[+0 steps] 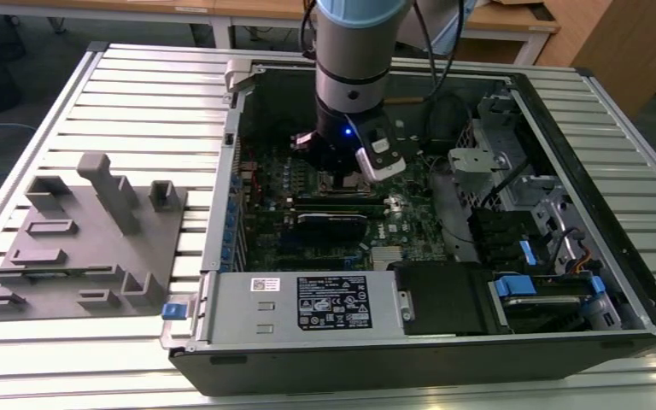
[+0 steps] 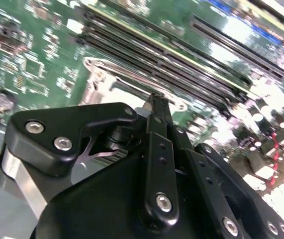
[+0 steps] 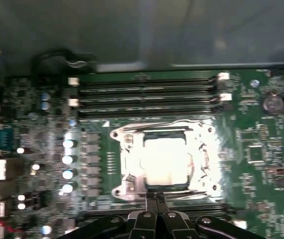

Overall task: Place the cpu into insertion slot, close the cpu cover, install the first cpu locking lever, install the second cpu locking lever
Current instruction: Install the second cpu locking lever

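We see the arm reaching down into an open computer case (image 1: 635, 282) that lies on a slatted metal surface (image 1: 134, 94). The gripper (image 3: 155, 198) hangs low over the motherboard (image 3: 261, 149), its fingers (image 2: 157, 112) pressed together into one narrow tip with nothing between them. That tip sits at the edge of the slot (image 3: 124, 172), right beside a row of long memory slots (image 3: 146, 97).

In the first wrist view the cpu (image 3: 164, 162) lies flat in the slot, its pale top glaring under the light, and the cover (image 3: 201, 149) lies down around it as a silvery frame. We cannot tell how the levers stand.

In the exterior view a grey fixture block (image 1: 89, 248) rests on the surface at that view's left, well apart from the case, and a labelled power supply (image 1: 305, 303) fills the near side of the case.
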Robot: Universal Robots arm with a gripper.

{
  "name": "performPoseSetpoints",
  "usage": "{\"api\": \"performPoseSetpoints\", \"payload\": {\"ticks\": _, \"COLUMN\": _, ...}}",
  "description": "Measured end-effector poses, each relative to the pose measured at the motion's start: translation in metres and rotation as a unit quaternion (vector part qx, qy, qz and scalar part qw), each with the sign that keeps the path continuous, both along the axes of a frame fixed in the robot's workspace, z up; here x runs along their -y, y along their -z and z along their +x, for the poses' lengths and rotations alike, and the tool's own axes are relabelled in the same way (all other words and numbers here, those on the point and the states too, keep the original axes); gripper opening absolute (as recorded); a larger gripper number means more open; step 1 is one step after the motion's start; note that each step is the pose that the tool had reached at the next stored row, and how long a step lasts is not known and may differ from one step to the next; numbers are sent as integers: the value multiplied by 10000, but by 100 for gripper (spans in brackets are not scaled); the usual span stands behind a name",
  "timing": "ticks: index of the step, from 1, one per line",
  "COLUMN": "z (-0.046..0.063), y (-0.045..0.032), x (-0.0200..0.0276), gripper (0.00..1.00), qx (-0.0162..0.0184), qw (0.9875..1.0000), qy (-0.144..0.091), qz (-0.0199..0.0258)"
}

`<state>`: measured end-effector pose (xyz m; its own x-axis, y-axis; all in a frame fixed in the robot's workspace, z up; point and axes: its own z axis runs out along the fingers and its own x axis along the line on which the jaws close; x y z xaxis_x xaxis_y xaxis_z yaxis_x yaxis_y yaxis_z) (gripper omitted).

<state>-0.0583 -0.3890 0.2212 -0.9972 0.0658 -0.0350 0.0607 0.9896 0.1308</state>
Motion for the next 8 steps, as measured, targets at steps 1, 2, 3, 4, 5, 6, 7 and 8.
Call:
{"api": "performPoseSetpoints", "payload": {"ticks": 1, "z": 18, "y": 2, "x": -13, "gripper": 11, "qx": 1, "qw": 10000, "qy": 0, "qz": -13}}
{"api": "performPoseSetpoints", "payload": {"ticks": 2, "z": 30, "y": 3, "x": -35, "gripper": 11, "qx": 0, "qw": 10000, "qy": 1, "qz": -26}}
{"api": "performPoseSetpoints", "payload": {"ticks": 3, "z": 41, "y": 4, "x": -60, "gripper": 11, "qx": 0, "qw": 10000, "qy": 1, "qz": -40}}
{"api": "performPoseSetpoints", "payload": {"ticks": 4, "z": 51, "y": 4, "x": -88, "gripper": 11, "qx": -1, "qw": 10000, "qy": 1, "qz": -57}}
{"api": "performPoseSetpoints", "payload": {"ticks": 5, "z": 61, "y": 6, "x": -117, "gripper": 11, "qx": -1, "qw": 10000, "qy": 1, "qz": -70}}
{"api": "performPoseSetpoints", "payload": {"ticks": 6, "z": 73, "y": 9, "x": -147, "gripper": 11, "qx": 0, "qw": 10000, "qy": 1, "qz": -83}}
{"api": "performPoseSetpoints", "payload": {"ticks": 7, "z": 85, "y": 11, "x": -179, "gripper": 11, "qx": 0, "qw": 10000, "qy": 0, "qz": -97}}
{"api": "performPoseSetpoints", "payload": {"ticks": 8, "z": 94, "y": 11, "x": -210, "gripper": 11, "qx": -1, "qw": 9999, "qy": 0, "qz": -112}}
